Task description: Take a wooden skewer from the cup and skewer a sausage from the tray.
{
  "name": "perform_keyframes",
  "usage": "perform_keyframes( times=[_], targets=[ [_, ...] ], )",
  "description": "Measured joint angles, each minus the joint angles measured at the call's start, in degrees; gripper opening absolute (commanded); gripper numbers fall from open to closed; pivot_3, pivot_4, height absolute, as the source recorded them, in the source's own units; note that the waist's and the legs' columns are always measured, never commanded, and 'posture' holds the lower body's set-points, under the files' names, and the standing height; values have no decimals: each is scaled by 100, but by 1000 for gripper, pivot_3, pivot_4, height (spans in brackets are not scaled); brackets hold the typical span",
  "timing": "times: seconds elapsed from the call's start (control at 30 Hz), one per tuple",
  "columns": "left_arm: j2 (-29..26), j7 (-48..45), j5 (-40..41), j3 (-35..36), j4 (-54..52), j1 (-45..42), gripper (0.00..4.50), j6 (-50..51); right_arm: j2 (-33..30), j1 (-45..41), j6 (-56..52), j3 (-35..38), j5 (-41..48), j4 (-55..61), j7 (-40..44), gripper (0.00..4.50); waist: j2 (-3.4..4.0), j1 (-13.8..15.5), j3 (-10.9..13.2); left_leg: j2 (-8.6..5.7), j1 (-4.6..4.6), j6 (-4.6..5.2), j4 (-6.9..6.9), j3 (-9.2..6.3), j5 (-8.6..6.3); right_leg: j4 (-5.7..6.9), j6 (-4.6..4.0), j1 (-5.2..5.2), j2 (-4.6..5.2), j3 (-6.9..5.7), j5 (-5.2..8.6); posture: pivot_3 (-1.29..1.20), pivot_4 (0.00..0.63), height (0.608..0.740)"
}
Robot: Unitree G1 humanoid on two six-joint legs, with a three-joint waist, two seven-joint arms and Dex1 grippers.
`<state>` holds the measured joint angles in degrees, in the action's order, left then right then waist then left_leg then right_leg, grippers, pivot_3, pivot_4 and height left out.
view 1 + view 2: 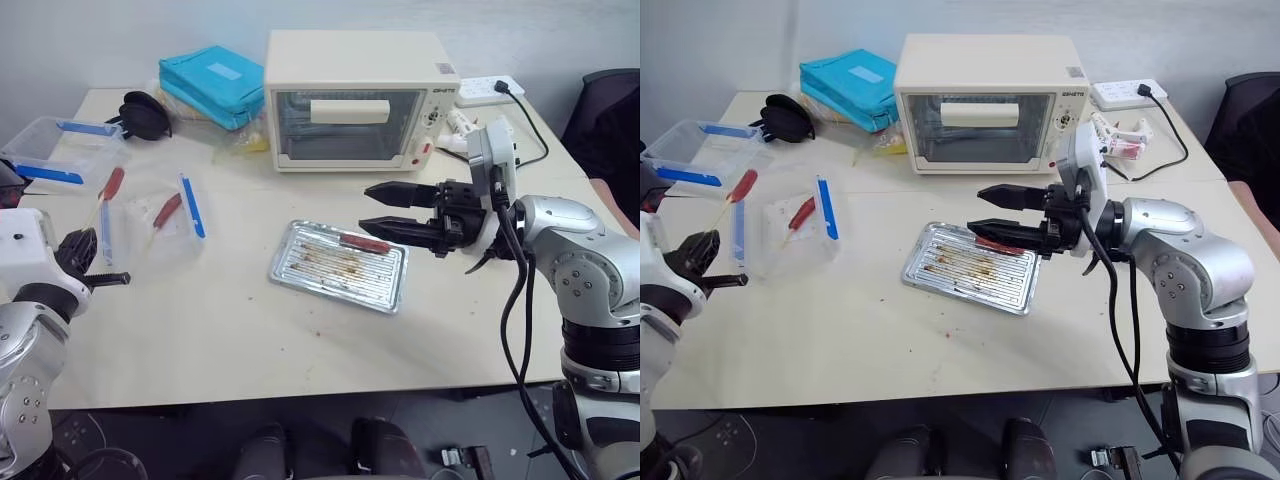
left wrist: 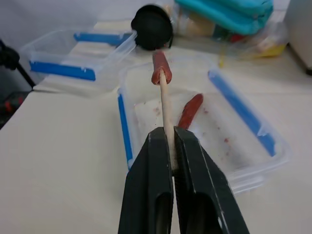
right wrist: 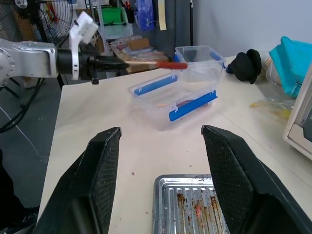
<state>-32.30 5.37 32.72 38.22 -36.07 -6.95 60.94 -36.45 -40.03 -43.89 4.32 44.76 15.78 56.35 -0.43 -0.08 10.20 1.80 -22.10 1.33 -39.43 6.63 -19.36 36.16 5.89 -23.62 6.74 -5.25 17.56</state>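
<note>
The left gripper (image 2: 170, 161) is clamping a skewer (image 2: 167, 114) carrying a sausage (image 2: 161, 69); next, judging, lowering it into the box (image 2: 253, 122) at twelve o'clock. The right gripper (image 1: 392, 208) is hanging open, empty.

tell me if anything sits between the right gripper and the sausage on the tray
Nothing visible does. The right gripper is open above the far edge of the tray, and the sausage lies uncovered there, close to the lower finger, with no other object between them.

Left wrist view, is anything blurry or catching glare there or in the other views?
Left wrist view: left pincer soft, the sausage on the wooden skewer sharper. Left eye view: the tray glints. Right wrist view: right pincer fingers dark.
</note>
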Motion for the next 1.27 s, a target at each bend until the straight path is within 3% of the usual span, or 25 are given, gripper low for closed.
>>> perform_keyframes(
  times=[0.17, 0.63, 0.77, 0.87, 1.0, 1.1, 1.27],
  targets=[
    [19, -28, -18, -114, 314, -177, 0, 293, -2, 1, 1, 5, 67, 42, -52, 2745, -1, -3, 0, 0, 0, 0, 1, 0, 0, -1, 0, 0, 1, 0, 0, 0, 150, 740],
    [-144, -507, -4, 65, 48, -15, 3988, 364, -140, 73, 79, -7, -4, 65, 52, 2786, -1, -10, 0, 3, 0, -2, 5, 2, -1, -5, 0, -3, 2, 1, 0, 0, 150, 740],
    [-569, -1075, 601, 747, -262, -22, 3988, 611, -442, 65, 148, -4, -94, -189, 353, 2786, -2, -5, 0, 2, 0, -2, 6, 1, -2, -10, -1, -2, 6, 2, 0, 0, 150, 740],
    [-1075, -1904, 1597, 1524, -603, 219, 3988, 816, -806, 70, 176, 7, -154, -460, 739, 2786, -3, -16, 1, 0, -1, -2, 9, 1, -4, -15, -2, -2, 46, -1, 1, 0, 150, 740],
    [-1663, -3446, 2666, 2898, -809, 1640, 3988, 951, -1450, 300, 415, 27, -368, -779, 1425, 2786, -2, -45, 1, -2, 3, -2, 22, 5, -4, -21, -8, -4, 50, -10, 5, 0, 150, 740],
    [-1673, -4546, 2900, 3803, -714, 2874, 3988, 882, -1865, 557, 559, 45, -573, -1153, 1896, 2786, -4, -72, 3, -3, 4, -3, 21, 7, -4, -39, -16, -5, 46, -35, 10, 0, 150, 740],
    [-1572, -5403, 2738, 4205, -629, 3844, 3988, 275, -2076, 764, 773, 50, -782, -1416, 2277, 2786, -1, -58, 4, -7, 34, -7, 22, 6, -6, -30, -26, 15, 61, -49, 15, 0, 150, 740]
  ],
)
